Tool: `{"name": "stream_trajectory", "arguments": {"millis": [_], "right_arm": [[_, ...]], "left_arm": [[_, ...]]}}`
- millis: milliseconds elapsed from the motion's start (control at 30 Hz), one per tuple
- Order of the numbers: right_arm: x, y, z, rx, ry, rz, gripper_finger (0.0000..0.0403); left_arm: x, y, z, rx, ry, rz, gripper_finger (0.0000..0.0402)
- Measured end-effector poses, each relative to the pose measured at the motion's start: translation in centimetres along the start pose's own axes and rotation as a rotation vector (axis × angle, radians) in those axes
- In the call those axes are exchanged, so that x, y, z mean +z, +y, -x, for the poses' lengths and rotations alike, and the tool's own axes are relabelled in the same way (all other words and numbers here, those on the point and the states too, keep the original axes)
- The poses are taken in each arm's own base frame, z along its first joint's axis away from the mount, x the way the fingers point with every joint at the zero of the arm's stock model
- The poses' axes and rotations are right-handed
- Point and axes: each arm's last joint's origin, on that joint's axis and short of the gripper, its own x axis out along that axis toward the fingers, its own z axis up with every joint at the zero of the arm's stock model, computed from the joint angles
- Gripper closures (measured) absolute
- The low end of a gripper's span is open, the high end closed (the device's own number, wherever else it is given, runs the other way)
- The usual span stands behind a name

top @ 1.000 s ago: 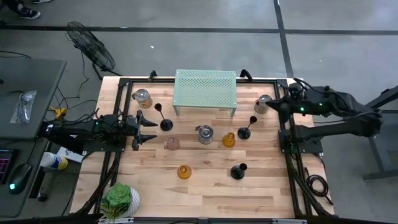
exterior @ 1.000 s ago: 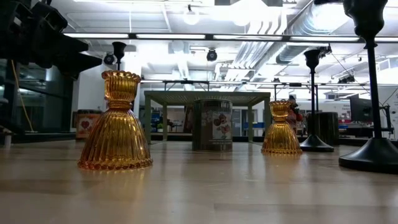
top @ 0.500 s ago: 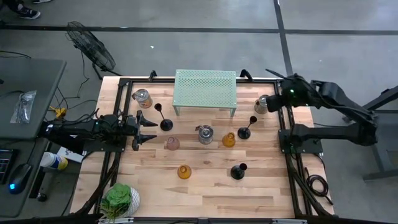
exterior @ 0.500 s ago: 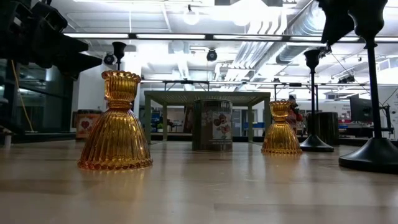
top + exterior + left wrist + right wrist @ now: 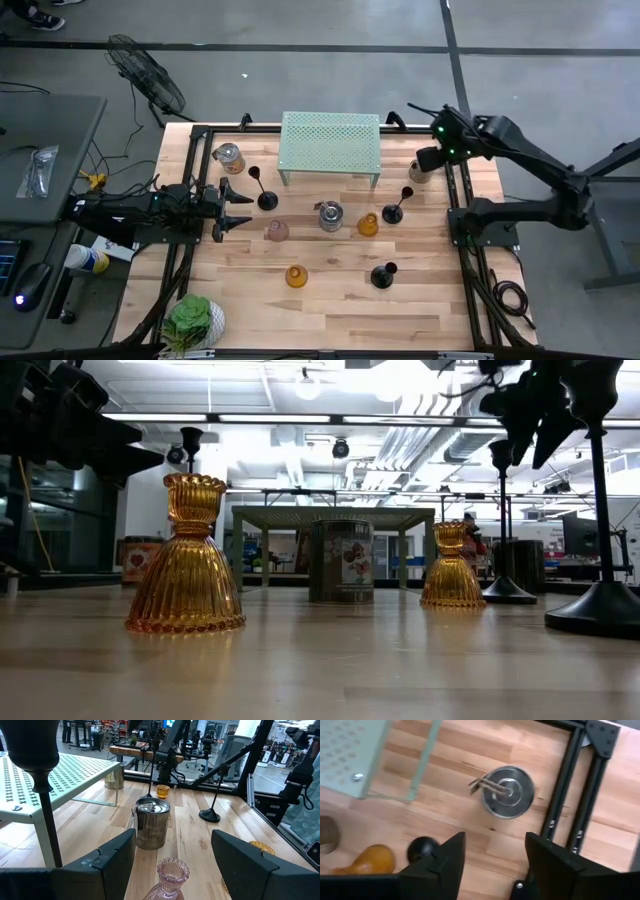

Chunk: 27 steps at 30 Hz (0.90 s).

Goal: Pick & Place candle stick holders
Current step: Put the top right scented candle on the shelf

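Three black candle stick holders point(image 5: 265, 196) point(image 5: 393, 210) point(image 5: 383, 274), two amber ones point(image 5: 368, 224) point(image 5: 296, 276) and a pink one point(image 5: 277, 231) stand upright on their bases on the wooden table. My left gripper point(image 5: 240, 206) rests open and level at the left side, with the pink holder point(image 5: 170, 879) just ahead of its fingers. My right gripper point(image 5: 426, 160) hangs open at the far right, tipped steeply down above a lidded metal can point(image 5: 508, 797), touching nothing. The nearest black holder point(image 5: 422, 848) and an amber holder point(image 5: 367, 861) show beside it.
A pale green perforated rack point(image 5: 330, 145) stands at the far middle. A silver tin point(image 5: 330, 215) sits among the holders and a labelled tin point(image 5: 229, 157) at the far left. A potted plant point(image 5: 190, 320) is at the near left corner. Black frame rails point(image 5: 455, 215) border the table.
My right arm has swung from the table's right edge toward its far edge. Its gripper has tipped from nearly level to steeply downward over the metal can, and its fingers have parted. Nothing on the table has moved.
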Motion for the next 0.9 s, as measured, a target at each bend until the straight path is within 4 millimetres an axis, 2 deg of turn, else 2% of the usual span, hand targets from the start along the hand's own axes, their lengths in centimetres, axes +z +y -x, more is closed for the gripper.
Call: {"name": "stream_trajectory", "arguments": {"millis": [233,500,667,900], "right_arm": [[1.4,0.2,-1.7,-0.139,0.007,0.016,0.0109],[3.0,0.4,-4.1,-0.23,0.062,-0.085,0.0012],[3.4,0.7,-5.4,-0.244,0.079,-0.157,0.0008],[2.5,0.3,-9.1,-0.217,0.102,-0.297,0.0003]], "left_arm": [[0.0,0.0,0.0,0.001,0.0,0.0,0.0146],[0.0,0.0,0.0,0.003,0.0,0.0,0.0146],[0.0,0.0,0.0,0.003,0.0,0.0,0.0146],[0.0,0.0,0.0,0.002,0.0,0.0,0.0146]]}}
